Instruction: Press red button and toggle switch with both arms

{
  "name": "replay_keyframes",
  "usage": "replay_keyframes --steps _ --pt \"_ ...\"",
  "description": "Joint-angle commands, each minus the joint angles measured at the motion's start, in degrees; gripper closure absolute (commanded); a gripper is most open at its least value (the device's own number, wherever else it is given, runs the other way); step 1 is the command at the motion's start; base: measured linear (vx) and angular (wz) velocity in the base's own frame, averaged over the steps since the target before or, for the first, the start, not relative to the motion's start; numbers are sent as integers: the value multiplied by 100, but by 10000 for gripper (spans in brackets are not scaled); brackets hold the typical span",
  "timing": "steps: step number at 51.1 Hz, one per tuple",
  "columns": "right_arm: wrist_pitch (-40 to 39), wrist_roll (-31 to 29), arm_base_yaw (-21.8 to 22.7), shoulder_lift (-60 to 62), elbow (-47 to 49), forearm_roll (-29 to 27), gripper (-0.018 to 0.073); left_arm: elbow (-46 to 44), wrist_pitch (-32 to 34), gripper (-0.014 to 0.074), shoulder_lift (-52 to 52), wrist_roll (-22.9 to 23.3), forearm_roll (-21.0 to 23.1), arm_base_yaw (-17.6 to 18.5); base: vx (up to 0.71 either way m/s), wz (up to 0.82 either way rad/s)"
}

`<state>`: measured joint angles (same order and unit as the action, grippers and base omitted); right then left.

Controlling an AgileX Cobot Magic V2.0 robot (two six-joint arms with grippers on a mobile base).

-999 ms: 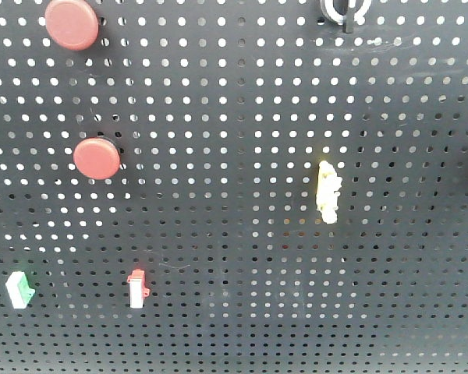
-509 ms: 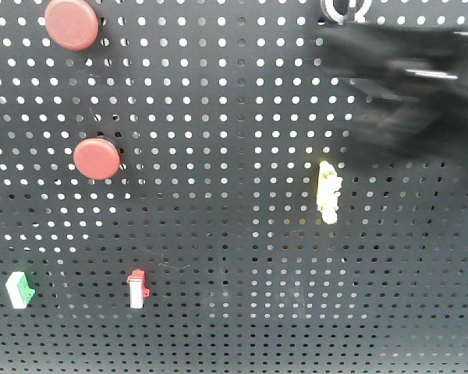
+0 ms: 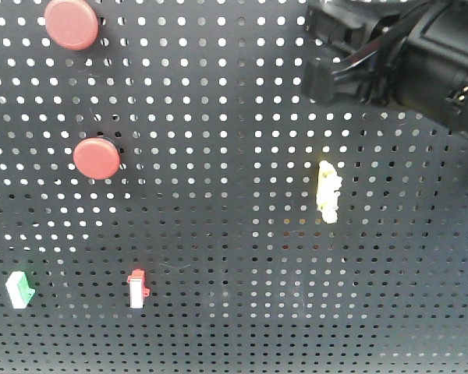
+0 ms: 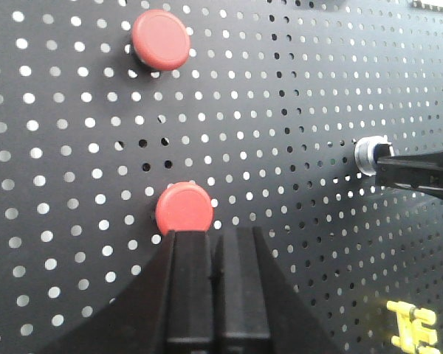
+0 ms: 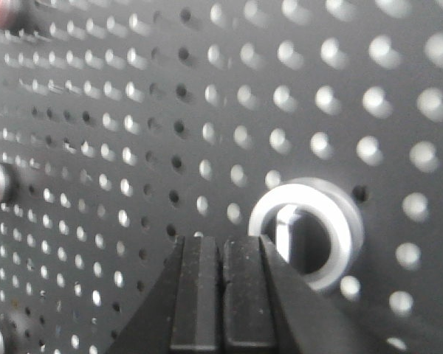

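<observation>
Two alike round red buttons sit on the black pegboard, an upper one and a lower one. My left gripper is shut and empty, its tips just below the lower red button. It is out of the front view. The toggle switch is a silvery ring collar with a short lever inside. My right gripper is shut and empty, its tips at the ring's left rim. In the front view the right arm hides the switch.
A yellow clip-like piece hangs below the right arm. A red-and-white rocker switch and a green-and-white one sit low on the left. The pegboard fills the view.
The right arm has come in from the right to the board's upper right and now covers the toggle switch in the front view. The buttons have not moved.
</observation>
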<state>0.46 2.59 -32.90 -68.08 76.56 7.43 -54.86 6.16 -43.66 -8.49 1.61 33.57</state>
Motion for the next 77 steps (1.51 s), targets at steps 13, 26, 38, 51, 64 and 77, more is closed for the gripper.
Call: replay_keyframes --steps 13,26,38,51,64,77 --pt "-217 -7 62 121 211 -38 559 -134 677 596 14 0 66 27 0 0" --pt "132 -57 61 145 211 -13 559 -134 720 596 20 0 66 27 0 0" --pt "80 -72 61 236 211 3 559 -134 747 596 20 0 66 27 0 0" --pt "90 -70 61 293 211 300 559 -134 746 596 20 5 66 27 0 0" --pt "160 -15 580 330 211 256 559 -134 752 596 20 5 66 27 0 0" --pt "204 -18 694 864 93 130 559 -134 734 596 14 5 66 27 0 0"
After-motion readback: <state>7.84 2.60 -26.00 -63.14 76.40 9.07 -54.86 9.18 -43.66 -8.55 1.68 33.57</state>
